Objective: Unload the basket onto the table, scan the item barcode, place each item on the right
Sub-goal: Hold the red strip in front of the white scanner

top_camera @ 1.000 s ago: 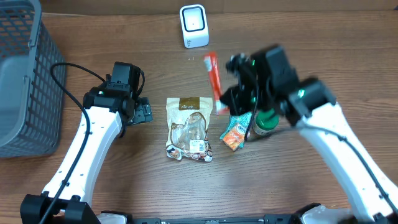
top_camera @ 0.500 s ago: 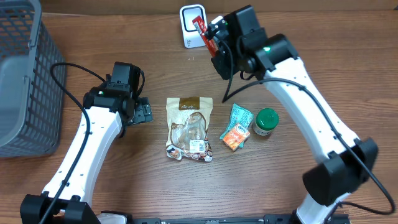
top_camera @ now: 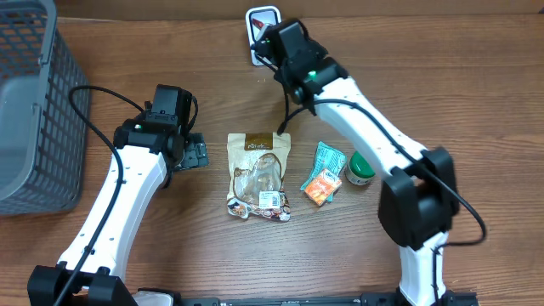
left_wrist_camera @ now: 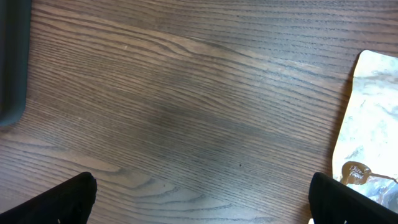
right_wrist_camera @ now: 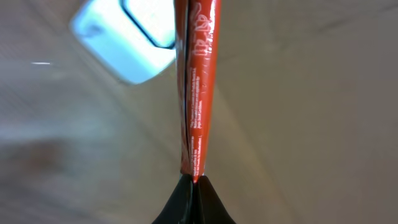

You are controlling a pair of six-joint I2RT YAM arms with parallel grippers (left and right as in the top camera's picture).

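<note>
My right gripper [right_wrist_camera: 194,182] is shut on the lower end of a thin red packet [right_wrist_camera: 198,81], which I see edge-on, standing straight up from the jaws. Just behind the packet's top stands the white barcode scanner [right_wrist_camera: 127,40]. In the overhead view the right gripper [top_camera: 276,41] hangs directly in front of the scanner [top_camera: 263,14] at the back of the table and covers the packet. My left gripper [top_camera: 197,154] is open and low over bare wood, with nothing between its fingers [left_wrist_camera: 69,199]. It is left of a brown-and-white snack pouch [top_camera: 259,174].
A grey mesh basket [top_camera: 25,110] fills the far left of the table. A teal-and-orange sachet [top_camera: 323,174] and a green-lidded jar [top_camera: 361,168] lie right of the pouch, under the right arm's forearm. The pouch's edge [left_wrist_camera: 373,124] shows in the left wrist view.
The right arm has swung from above the sachet and jar up and left to the scanner, carrying the red packet. The left arm has not moved.
</note>
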